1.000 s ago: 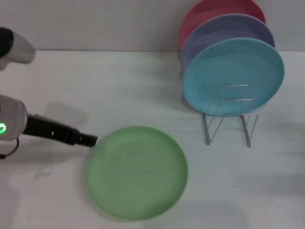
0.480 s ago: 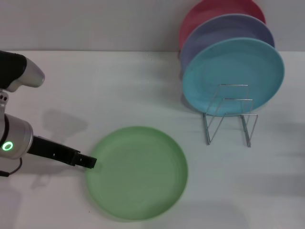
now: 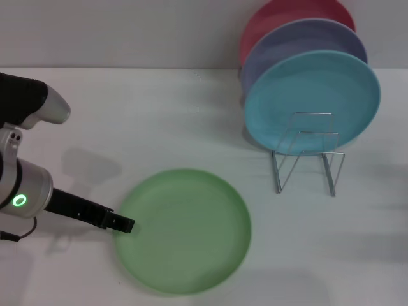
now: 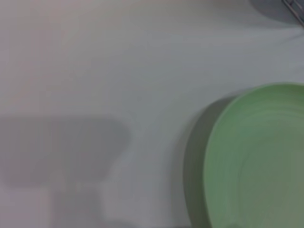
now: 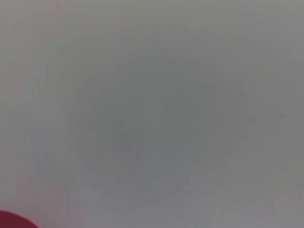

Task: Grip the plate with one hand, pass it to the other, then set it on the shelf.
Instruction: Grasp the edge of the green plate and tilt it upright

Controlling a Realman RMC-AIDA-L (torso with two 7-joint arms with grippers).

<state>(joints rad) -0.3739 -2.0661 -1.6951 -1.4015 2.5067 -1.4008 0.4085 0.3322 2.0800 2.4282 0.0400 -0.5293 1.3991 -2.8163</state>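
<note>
Left gripper (image 3: 122,224) low over the white table (image 3: 159,115), tip at the near-left rim of the light green plate (image 3: 183,231); finger state impossible to tell. Plate flat on the table, spreading away from the tip toward the robot's right. Farther right and back, wire shelf (image 3: 307,153), its front loops bare. Behind those, leaning upright in the shelf: sky-blue plate (image 3: 312,102), lavender plate (image 3: 299,44), red plate (image 3: 287,16). Right gripper out of sight.
</note>
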